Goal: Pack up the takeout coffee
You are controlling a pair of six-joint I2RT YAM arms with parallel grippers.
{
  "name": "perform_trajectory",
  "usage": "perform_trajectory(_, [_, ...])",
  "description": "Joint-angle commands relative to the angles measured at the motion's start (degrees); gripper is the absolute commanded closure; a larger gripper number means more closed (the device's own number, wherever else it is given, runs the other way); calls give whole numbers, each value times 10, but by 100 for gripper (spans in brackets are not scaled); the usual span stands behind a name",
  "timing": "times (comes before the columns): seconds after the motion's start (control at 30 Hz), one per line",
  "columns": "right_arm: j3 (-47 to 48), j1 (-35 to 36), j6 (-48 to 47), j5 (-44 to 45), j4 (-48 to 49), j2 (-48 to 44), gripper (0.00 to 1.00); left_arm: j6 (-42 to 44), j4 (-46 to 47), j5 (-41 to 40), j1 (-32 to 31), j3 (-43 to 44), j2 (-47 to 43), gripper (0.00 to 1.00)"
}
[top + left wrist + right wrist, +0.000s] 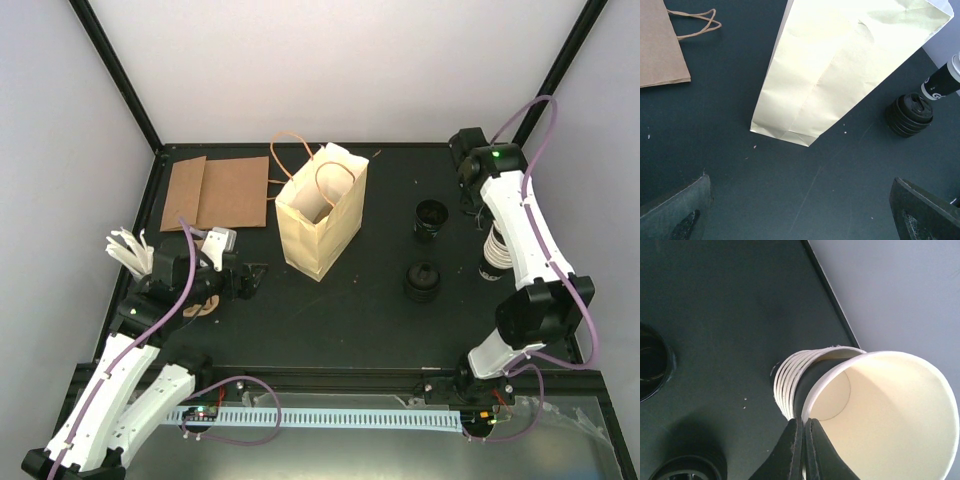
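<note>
Right fingers point(790, 452) on tilted cup point(890, 425) rim

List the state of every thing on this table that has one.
cream paper bag: upright, mouth open.
brown paper bag: lying flat, folded.
top cup: empty, partly raised out of the cup stack.
black lids: stacked.
right gripper: shut on the top cup's rim.
left gripper: open, holding nothing.
</note>
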Motion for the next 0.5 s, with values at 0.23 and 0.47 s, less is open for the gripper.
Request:
perform_trajectory(0.23, [70,18,14,45,-30,-14,99,3,9,1,2,1,-3,1])
perform_trajectory(0.47, [141,18,-15,35,-31,-36,99,4,9,2,2,1,-2,1])
